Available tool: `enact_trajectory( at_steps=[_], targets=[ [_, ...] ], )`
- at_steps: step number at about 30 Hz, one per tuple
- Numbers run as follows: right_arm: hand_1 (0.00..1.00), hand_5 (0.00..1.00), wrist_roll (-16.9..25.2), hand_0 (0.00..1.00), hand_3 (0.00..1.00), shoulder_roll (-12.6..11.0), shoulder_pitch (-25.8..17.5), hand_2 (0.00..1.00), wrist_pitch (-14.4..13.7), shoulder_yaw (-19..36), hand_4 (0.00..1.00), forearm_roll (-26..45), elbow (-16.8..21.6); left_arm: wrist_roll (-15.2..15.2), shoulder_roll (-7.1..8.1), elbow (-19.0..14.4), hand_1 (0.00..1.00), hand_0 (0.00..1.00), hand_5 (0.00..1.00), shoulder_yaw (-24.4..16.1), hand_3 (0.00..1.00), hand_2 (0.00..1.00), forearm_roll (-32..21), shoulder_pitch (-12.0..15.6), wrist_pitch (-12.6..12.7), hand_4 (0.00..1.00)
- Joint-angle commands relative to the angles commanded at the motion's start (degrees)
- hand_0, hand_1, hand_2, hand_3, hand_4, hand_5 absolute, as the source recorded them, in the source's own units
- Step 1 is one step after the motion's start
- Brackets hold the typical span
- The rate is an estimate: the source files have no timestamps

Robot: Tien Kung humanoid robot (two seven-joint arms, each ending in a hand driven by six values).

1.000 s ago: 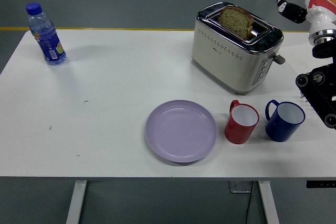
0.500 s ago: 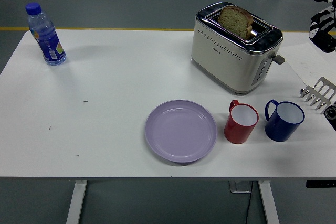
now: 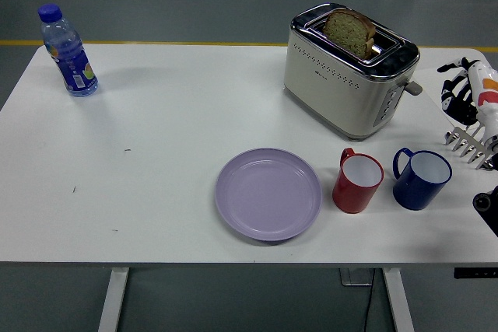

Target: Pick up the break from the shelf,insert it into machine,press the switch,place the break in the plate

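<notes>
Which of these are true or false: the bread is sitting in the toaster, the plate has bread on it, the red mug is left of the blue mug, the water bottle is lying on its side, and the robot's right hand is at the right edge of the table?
1. The bread sits in a slot of the toaster. True.
2. The plate has bread on it. False: the purple plate holds nothing.
3. The red mug stands left of the blue mug. True.
4. The water bottle lies on its side. False: it stands upright near the table's far left corner.
5. The right hand is at the table's right edge. True: it holds nothing, above the small rack.
</notes>
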Motion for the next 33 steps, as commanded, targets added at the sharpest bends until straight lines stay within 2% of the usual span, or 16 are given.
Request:
enact_trajectory(
  at_steps=[8,19,33],
  targets=[
    [0.204,0.002,-0.2,0.219,0.57,1.6,1.2,0.301,0.8,-1.6,0.369,-0.9,-3.3,0.2,-0.15,0.0,0.618,0.657,0.878,-0.2,0.611,0.664,0.5,0.2,0.0,0.437],
    [0.196,0.002,0.0,0.209,0.564,4.1,2.9,0.296,0.4,-2.7,0.37,-1.3,-6.0,0.1,-0.1,0.0,0.62,0.656,0.877,0.3,0.611,0.665,-0.1,0.2,-0.1,0.434],
    [0.19,0.002,0.3,0.203,0.563,5.9,4.4,0.288,0.3,-3.0,0.373,-0.8,-9.2,0.1,-0.08,0.0,0.621,0.656,0.878,0.6,0.612,0.664,-0.6,-0.1,0.0,0.433]
  ],
)
